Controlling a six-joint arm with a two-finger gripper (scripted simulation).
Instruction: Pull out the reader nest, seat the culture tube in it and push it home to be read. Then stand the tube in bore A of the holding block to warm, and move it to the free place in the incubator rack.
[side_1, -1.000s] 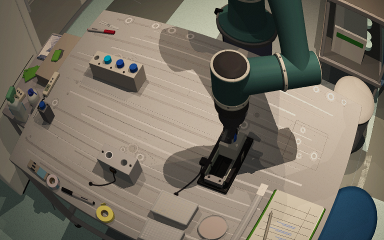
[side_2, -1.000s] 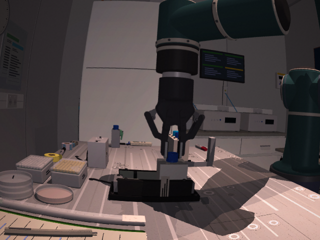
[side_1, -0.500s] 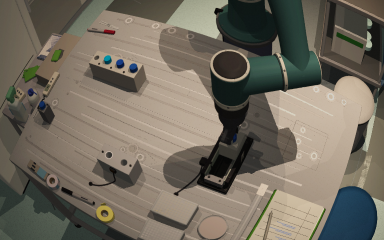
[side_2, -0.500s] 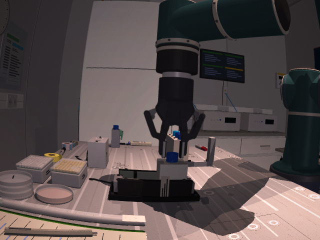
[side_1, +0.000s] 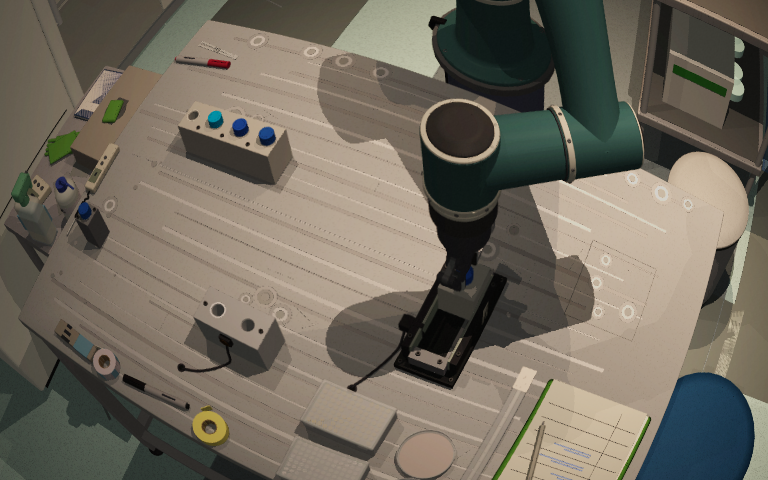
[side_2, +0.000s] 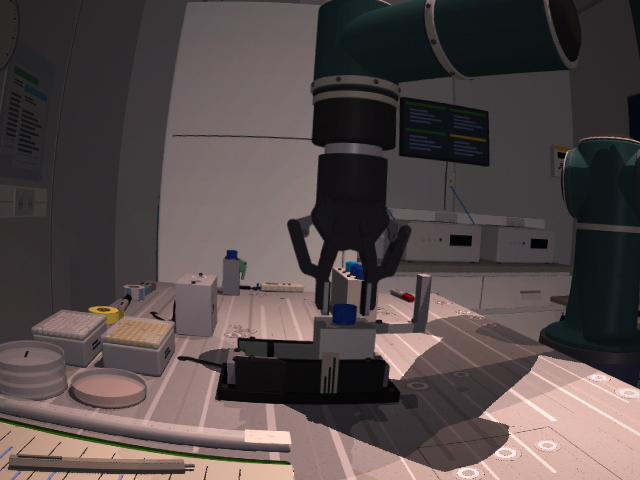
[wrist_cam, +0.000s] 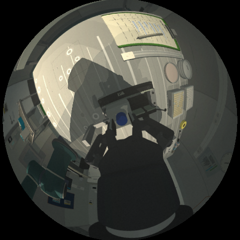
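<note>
My gripper hangs straight down over the reader in the middle of the table. The culture tube with its blue cap stands in the grey reader nest. The nest is at the end of the black reader frame nearer the arm base. The fingers stand on either side of the cap, just above the nest. The holding block with its two bores sits toward the front left. The incubator rack at the back left holds three capped tubes and has one free hole at its left end. My gripper is open and holds nothing.
Two tip boxes and a petri dish lie near the front edge. A clipboard and a long grey tube lie beside them. A small stand rises behind the reader. A yellow tape roll sits at the front.
</note>
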